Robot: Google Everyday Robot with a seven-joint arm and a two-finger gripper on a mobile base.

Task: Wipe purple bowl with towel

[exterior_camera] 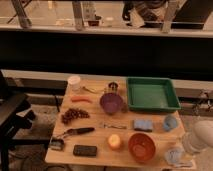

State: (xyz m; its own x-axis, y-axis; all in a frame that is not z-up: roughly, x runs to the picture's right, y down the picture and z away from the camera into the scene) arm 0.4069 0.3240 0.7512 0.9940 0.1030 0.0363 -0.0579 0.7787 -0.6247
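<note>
The purple bowl (111, 102) stands upright near the middle of the wooden table (95, 137), just left of the green tray. A folded blue towel (143, 124) lies flat on the table, right of and in front of the bowl. My white arm (201, 135) comes in at the table's front right corner. My gripper (175, 155) hangs low over that corner, with something pale blue-grey at it. It is well away from the bowl and a short way to the front right of the towel.
A green tray (152, 94) sits at the back right. A light blue cup (170, 122), an orange bowl (141, 146) and an orange fruit (114, 142) lie near the front. A white cup (74, 81), a carrot (81, 99), grapes (74, 115), a black-handled tool (77, 132) and a black phone (85, 150) fill the left side.
</note>
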